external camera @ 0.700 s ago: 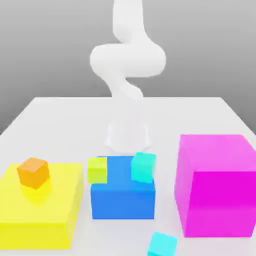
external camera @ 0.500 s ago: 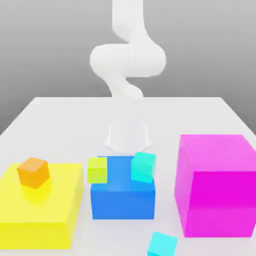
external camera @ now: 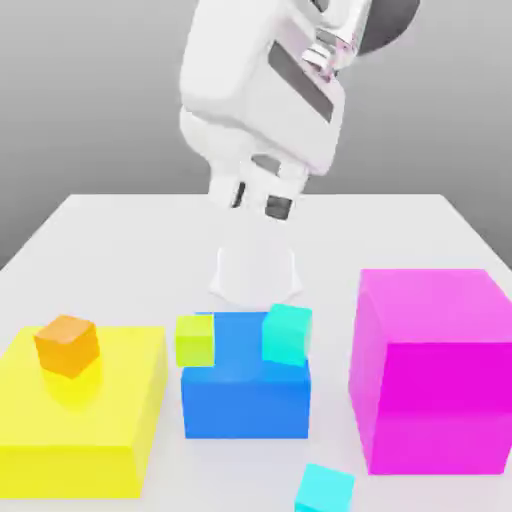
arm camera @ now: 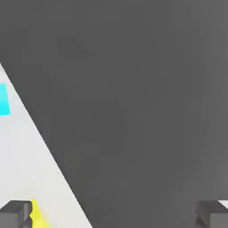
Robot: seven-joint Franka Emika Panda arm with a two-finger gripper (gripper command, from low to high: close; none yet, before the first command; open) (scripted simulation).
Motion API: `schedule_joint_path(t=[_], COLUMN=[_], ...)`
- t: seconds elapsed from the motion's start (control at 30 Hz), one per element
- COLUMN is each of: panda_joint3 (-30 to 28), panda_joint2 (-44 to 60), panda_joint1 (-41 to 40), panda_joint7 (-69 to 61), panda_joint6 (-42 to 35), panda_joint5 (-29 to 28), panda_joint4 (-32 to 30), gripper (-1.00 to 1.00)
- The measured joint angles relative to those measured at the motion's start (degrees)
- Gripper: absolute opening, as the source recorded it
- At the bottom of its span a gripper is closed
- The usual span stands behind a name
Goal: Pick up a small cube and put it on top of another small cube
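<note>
Cyan cube (external camera: 325,490) sits on the table (external camera: 120,240) at the near edge, in front of the blue block (external camera: 245,400). Likely light, rigid, smooth-faced; pinch two opposite flat sides. Gripper (external camera: 258,200) hangs high, fingers spread, empty.

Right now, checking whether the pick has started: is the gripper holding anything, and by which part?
Nothing is held: the gripper hangs open, high above the blocks.

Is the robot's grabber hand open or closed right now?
Open. In the hand view, the gripper has its two dark fingertips far apart at opposite edges, with nothing between them.
</note>
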Motion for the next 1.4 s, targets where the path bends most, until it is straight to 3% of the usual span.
schedule_joint_path(t=[0.27, 0.53, 0.87, 1.03, 1.07, 1.27, 1.4], panda_joint3=[-0.9, 1.4, 11.1, 10.0, 10.0, 10.4, 11.3], panda_joint2=[10.5, 19.4, 27.7, 36.3, 37.1, 37.2, 32.7], panda_joint1=[0.9, -0.4, -7.1, -6.3, -6.3, -6.8, -7.4], panda_joint7=[-24.5, -51.9, -89.0, -90.4, -90.1, -89.9, -91.4], panda_joint6=[3.8, 8.8, 15.0, 21.8, 22.9, 23.3, 19.1], panda_joint5=[0.7, 5.6, 15.7, 13.8, 13.9, 13.7, 15.1], panda_joint4=[-0.7, -1.8, -3.3, -1.8, -1.5, -1.4, -2.5], gripper=[0.0, 0.0, 0.0, 0.0, -1.0, -1.0, -1.0])
